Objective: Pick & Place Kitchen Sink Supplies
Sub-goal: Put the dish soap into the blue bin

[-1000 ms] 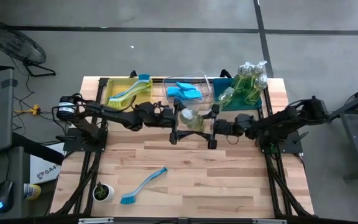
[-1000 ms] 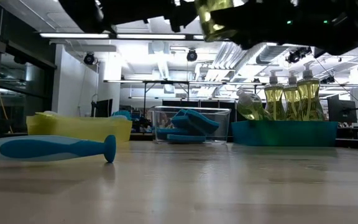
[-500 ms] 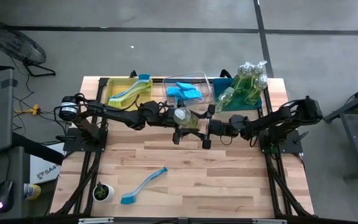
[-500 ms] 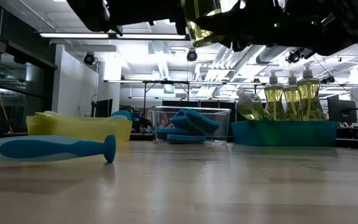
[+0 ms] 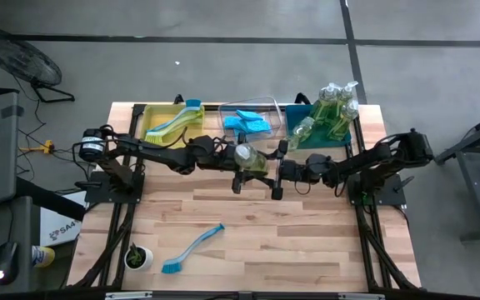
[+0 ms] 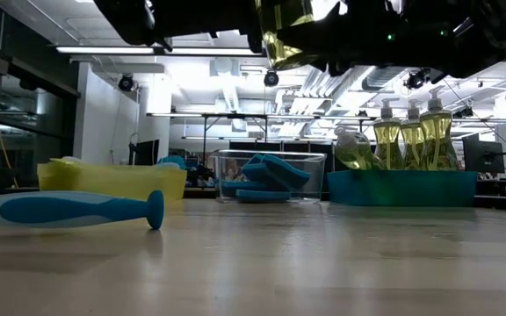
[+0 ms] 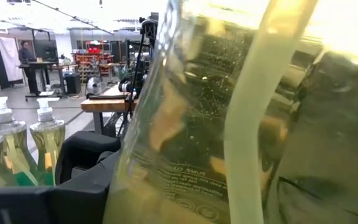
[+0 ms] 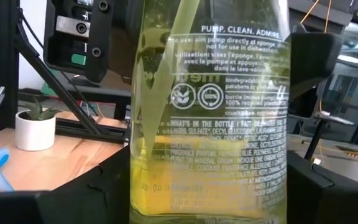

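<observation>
A clear yellow-green soap bottle hangs upright over the middle of the table, between my two arms. My right gripper comes at it from the table's right and is shut on it. In the right wrist view the bottle fills the middle of the picture. My left gripper reaches the bottle from the table's left, and in its wrist view the bottle stands right in front of the lens. The low view shows only the bottle's base, high above the tabletop. My right gripper pinches the bottle's lower body between its two fingers, one on each side. The fingers come in about level from the table's right side. The bottle stands upright in the hold, lifted well clear of the table.
At the far edge stand a yellow bin with a brush, a clear bin with blue sponges, and a teal bin with several soap bottles. A blue brush and a small potted plant lie near the front left.
My right gripper has carried the bottle a little toward the table's left, up to my left gripper, then stopped. The bottle has stayed upright and clear of the table.
</observation>
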Tool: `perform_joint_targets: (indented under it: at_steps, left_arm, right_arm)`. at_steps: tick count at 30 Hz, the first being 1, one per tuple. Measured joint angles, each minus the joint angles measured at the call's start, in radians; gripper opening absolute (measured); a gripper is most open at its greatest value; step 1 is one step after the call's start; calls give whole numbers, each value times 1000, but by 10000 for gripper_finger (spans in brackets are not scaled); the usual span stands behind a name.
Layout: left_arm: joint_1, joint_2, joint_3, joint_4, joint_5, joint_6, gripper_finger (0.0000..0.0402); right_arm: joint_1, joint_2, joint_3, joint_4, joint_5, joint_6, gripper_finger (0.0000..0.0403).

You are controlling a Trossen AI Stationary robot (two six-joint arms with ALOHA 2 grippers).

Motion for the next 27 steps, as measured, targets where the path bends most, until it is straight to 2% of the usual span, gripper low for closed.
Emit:
perform_joint_targets:
  at_steps: [5,9,11,15,21,27]
  left_arm:
    - [0,0,-1,-14,-4,-13,242]
    - [-1,0,-2,-56,-44,18,240]
    - [-1,0,-2,-77,-57,20,239]
    - [0,-15,-2,-118,-108,21,239]
    - [-1,-33,-2,-214,-132,24,239]
    - [-2,-33,-2,-289,-172,21,239]
  right_arm:
    - [1,0,1,-25,8,47,267]
    - [19,0,1,-76,75,113,360]
    - [32,-14,1,-126,125,137,383]
    - [54,-87,0,-306,173,154,355]
    - [104,-293,11,-606,176,154,325]
    - [126,-468,183,-1019,173,132,322]
